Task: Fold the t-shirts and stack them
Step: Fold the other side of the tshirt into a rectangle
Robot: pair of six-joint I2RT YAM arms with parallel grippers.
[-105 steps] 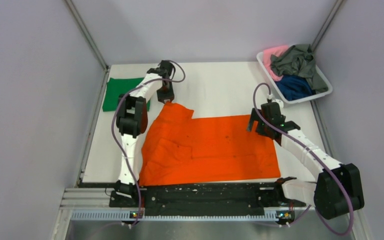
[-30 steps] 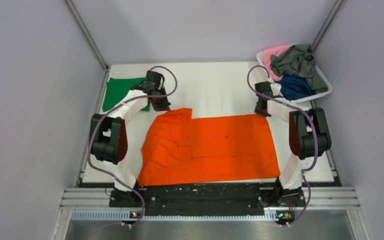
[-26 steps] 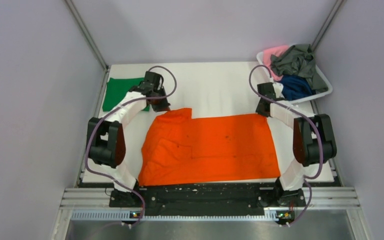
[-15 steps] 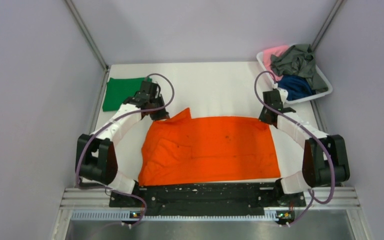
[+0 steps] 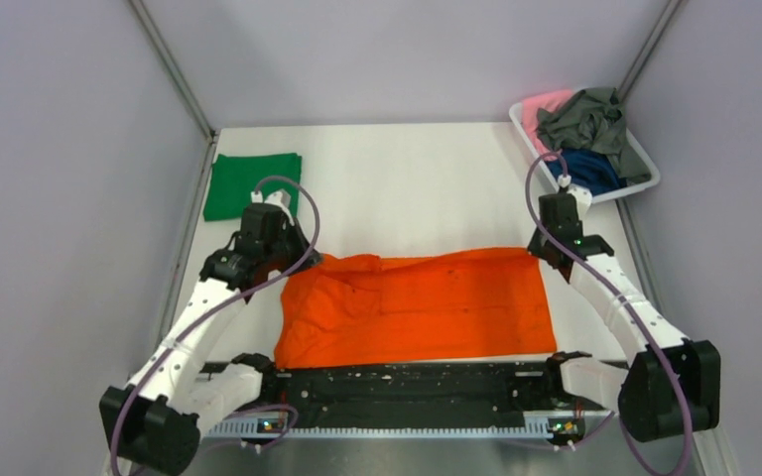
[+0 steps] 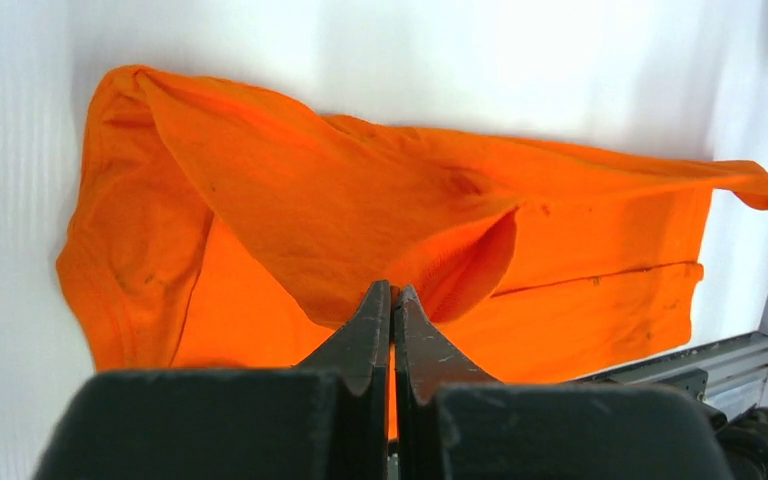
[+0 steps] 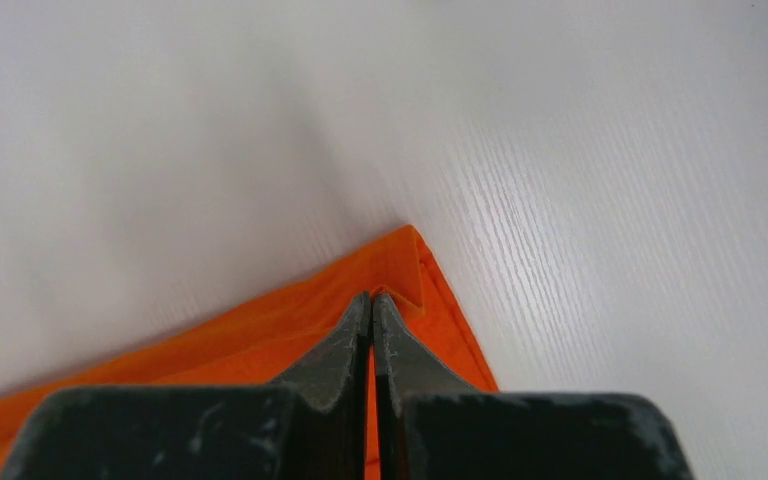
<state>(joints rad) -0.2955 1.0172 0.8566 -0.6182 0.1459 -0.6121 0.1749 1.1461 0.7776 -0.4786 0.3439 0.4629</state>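
The bright orange t-shirt lies spread near the table's front edge, its far edge raised and drawn forward. My left gripper is shut on that edge at the far left corner; in the left wrist view the gripper pinches a fold of orange cloth. My right gripper is shut on the far right corner, and the right wrist view shows the gripper clamped on the orange hem. A folded green t-shirt lies at the far left.
A white basket at the far right holds pink, grey-green and navy t-shirts. The black rail runs along the near edge. White tabletop stretches behind the orange t-shirt. Grey walls enclose three sides.
The left gripper has pulled back toward the near edge with the orange t-shirt's far left corner, so its far edge now sits a little closer to the front. Both grippers have closed.
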